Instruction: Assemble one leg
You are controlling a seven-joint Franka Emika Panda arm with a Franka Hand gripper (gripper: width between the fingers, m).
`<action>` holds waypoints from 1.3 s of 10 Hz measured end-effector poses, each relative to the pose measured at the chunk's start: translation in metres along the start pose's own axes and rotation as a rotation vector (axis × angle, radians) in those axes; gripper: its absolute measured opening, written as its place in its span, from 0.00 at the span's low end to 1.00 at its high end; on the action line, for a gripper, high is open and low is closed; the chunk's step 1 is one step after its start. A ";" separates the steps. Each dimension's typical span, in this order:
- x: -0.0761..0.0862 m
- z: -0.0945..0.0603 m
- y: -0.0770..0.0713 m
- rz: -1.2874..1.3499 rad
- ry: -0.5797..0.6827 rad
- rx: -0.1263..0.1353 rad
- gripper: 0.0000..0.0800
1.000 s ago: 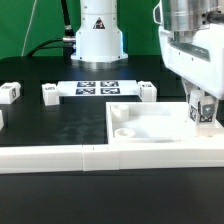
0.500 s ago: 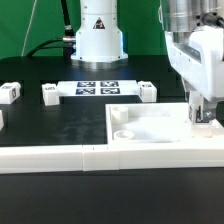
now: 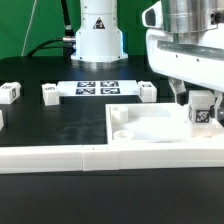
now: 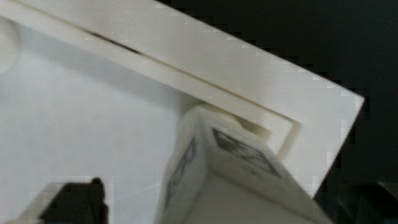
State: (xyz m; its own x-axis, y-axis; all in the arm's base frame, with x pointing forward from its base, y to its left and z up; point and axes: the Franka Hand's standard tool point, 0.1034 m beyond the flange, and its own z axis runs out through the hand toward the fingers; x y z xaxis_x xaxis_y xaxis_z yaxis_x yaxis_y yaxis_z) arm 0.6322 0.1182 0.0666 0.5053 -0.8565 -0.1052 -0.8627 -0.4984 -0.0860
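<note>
Leg [image 3: 203, 110] stands upright, long axis vertical, tag face toward the exterior cam, over the near corner of the white panel [image 3: 150, 130] on the exterior view's right. Tool [image 3: 200, 100] is open at leg's upper part. Wrist cam: leg [image 4: 228, 170] close up, next to panel's raised rim [image 4: 249, 85]. Leg's base touches panel. Marker board [image 3: 97, 88] lies further back on black surface [image 3: 60, 125].

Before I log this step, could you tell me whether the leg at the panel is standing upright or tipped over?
Upright. The leg stands on end at the white panel's near corner, tag facing the exterior camera, directly beneath the pincer.
</note>
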 end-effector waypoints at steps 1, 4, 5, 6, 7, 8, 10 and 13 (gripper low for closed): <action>-0.001 -0.001 0.000 -0.093 -0.004 -0.006 0.81; -0.003 -0.002 -0.001 -0.393 -0.002 -0.026 0.81; -0.004 -0.002 -0.002 -0.523 0.006 -0.040 0.81; -0.005 -0.002 -0.002 -0.596 0.004 -0.041 0.81; -0.005 -0.002 -0.001 -0.696 0.010 -0.051 0.81; -0.005 -0.002 -0.001 -0.811 0.018 -0.066 0.81; -0.004 -0.002 -0.001 -0.951 0.018 -0.080 0.81; -0.003 -0.002 0.000 -0.992 0.016 -0.079 0.52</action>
State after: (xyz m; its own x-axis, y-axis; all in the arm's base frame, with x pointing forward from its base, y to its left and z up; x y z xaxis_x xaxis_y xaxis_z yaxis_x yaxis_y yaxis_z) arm 0.6309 0.1210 0.0690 0.9988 -0.0483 -0.0078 -0.0486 -0.9969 -0.0611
